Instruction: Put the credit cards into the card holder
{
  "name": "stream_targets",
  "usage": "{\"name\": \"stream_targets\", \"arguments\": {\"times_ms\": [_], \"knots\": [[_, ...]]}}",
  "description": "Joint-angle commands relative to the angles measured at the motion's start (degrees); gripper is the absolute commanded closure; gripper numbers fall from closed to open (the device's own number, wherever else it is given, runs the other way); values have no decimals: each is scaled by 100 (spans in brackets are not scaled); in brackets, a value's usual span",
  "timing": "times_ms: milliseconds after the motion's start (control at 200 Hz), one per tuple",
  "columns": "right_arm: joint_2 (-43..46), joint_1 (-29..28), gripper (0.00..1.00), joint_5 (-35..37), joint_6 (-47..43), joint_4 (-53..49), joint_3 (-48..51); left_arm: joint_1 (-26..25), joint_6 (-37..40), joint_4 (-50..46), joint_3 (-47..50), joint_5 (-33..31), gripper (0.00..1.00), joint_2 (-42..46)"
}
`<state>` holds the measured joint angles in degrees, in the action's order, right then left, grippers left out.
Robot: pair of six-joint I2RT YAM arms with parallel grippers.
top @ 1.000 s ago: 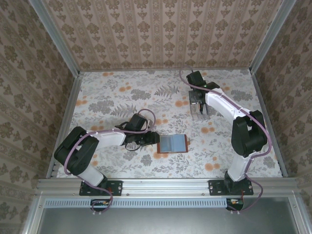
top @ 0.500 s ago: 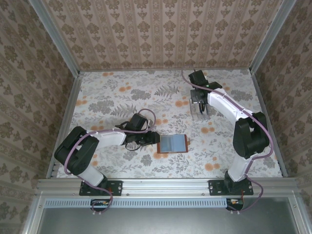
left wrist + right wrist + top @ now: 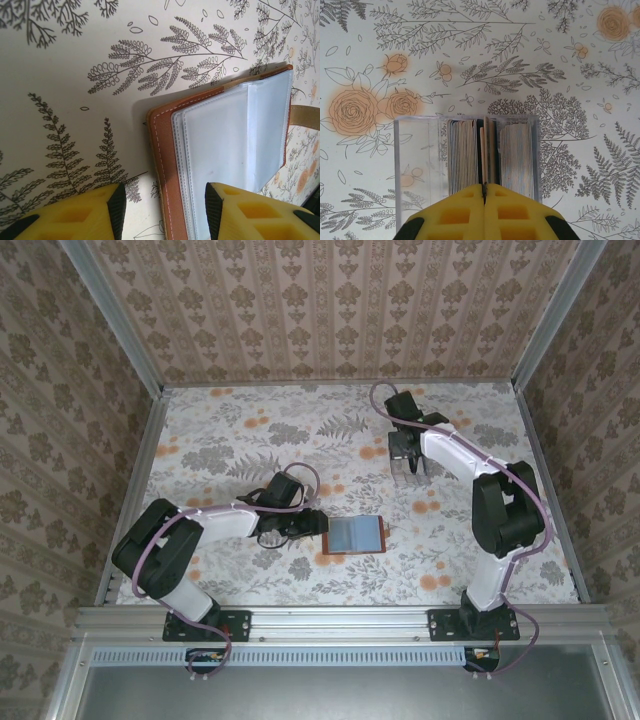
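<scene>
Left hand (image 3: 165, 207), fingers apart, straddles the edge of the open card holder (image 3: 225, 145), mid-frame from above. Right hand (image 3: 484, 189), fingers together, hovers above credit cards (image 3: 464, 155) standing in a clear tray (image 3: 415, 150), upper right of the desk (image 3: 250, 430).

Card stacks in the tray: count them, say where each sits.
2. One card stack stands in the middle of the clear tray, the other at its right-hand end; single cards too packed to count.

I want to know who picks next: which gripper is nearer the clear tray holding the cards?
Right. The right gripper hangs shut directly above the clear tray, over its cards. The left gripper is far off, open astride the card holder edge.
</scene>
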<state>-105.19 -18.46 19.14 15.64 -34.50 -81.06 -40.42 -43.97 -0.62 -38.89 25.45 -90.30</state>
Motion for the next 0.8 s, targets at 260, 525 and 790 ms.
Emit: {"name": "stream_targets", "arguments": {"times_ms": [260, 525, 790], "knots": [[-47, 12, 71, -205, 264, -145, -66, -31, -126, -1, 32, -93, 52, 65], [276, 15, 59, -108, 185, -53, 116, -71, -117, -101, -63, -151, 52, 22], [134, 28, 64, -430, 187, 75, 144, -122, -73, -216, -144, -173, 52, -5]]}}
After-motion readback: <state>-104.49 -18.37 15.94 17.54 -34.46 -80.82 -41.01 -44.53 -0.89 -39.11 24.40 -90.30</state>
